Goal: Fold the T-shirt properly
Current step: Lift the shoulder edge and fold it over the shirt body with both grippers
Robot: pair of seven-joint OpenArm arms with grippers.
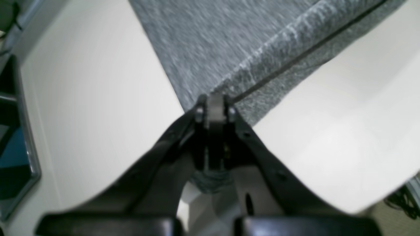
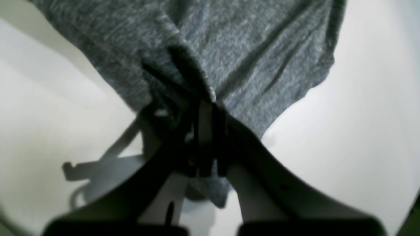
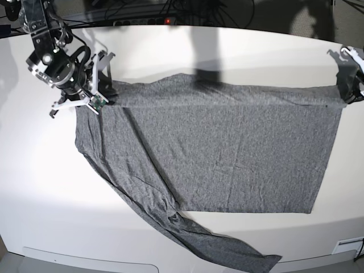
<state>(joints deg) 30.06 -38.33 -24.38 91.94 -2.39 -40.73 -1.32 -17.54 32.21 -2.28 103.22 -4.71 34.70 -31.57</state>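
The heather-grey T-shirt [image 3: 227, 153] lies spread flat on the white table [image 3: 45, 187], its top edge pulled into a taut line between my two grippers. One long sleeve [image 3: 216, 244] trails toward the front edge. At the base view's left, my right gripper [image 3: 107, 96] is shut on a bunched corner of the shirt [image 2: 236, 59]; up close the right gripper [image 2: 205, 108] has cloth folded over its tips. On that view's right, my left gripper [image 3: 344, 94] is shut on the other top corner. The wrist view shows the left gripper [image 1: 215, 105] pinching the hemmed edge [image 1: 295, 55].
Cables and a power strip with a red light [image 3: 168, 21] run along the table's far edge. A dark framed panel [image 1: 13, 147] stands beyond the table's side in the left wrist view. The sleeve end lies close to the front edge [image 3: 267, 263].
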